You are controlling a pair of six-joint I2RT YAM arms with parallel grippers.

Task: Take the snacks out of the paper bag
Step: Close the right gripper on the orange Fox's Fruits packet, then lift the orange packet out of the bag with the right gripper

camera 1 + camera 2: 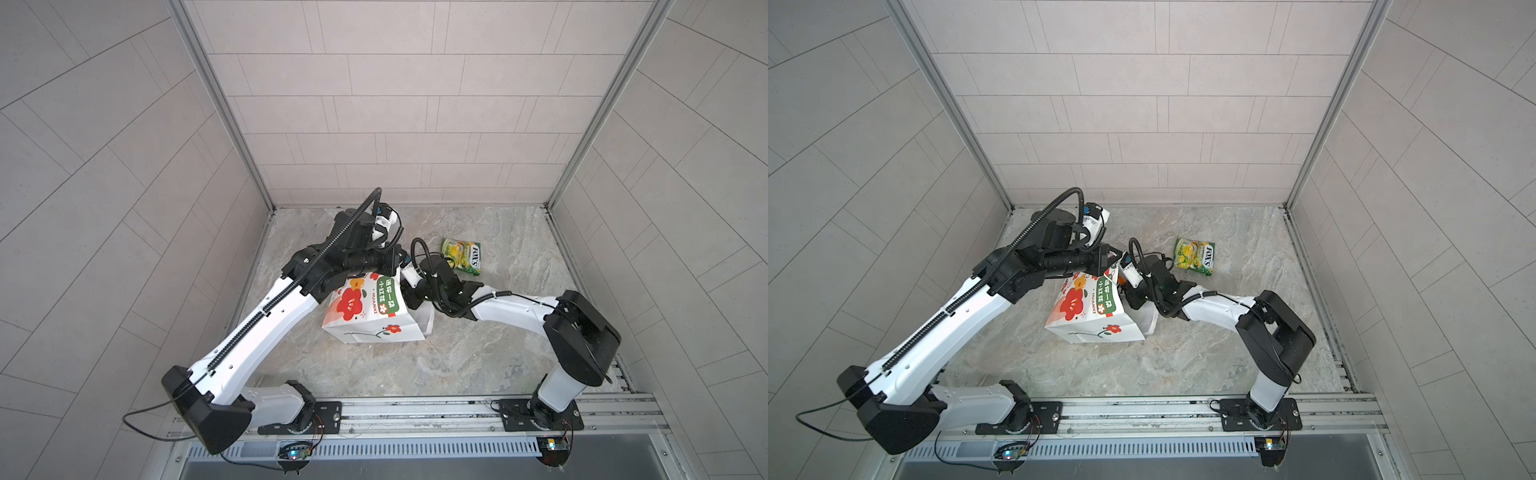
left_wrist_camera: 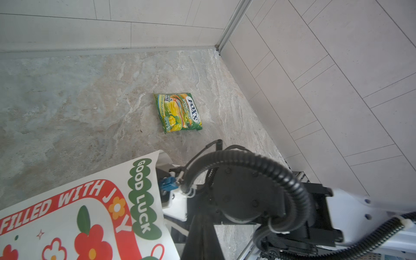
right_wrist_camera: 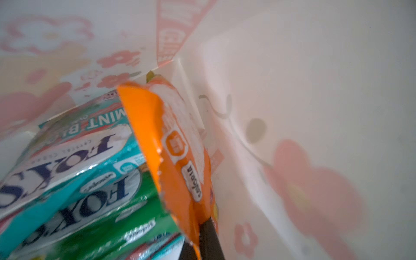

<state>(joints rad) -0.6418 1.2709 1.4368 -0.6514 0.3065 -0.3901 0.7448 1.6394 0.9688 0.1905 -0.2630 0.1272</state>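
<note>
The white paper bag [image 1: 365,316] [image 1: 1096,318] with red flowers leans over in the middle of the stone table. My left gripper [image 2: 200,220] is shut at the bag's mouth, beside the "GOOD LUCK" panel [image 2: 144,198]; whether paper is between its jaws I cannot tell. My right gripper [image 3: 198,238] is inside the bag, shut on an orange pouch [image 3: 180,157] that stands on edge along the white wall [image 3: 292,90]. Beside it lie two teal pouches [image 3: 67,146] [image 3: 78,198] and a green one [image 3: 112,225]. One green-yellow pouch [image 1: 461,255] [image 1: 1194,255] [image 2: 177,112] lies flat on the table, behind the bag to the right.
Tiled walls [image 1: 374,124] close the table at the back and on both sides. The arms' mounting rail [image 1: 415,411] runs along the front edge. The right arm's wrist and its black cable loop [image 2: 247,162] crowd the bag's mouth.
</note>
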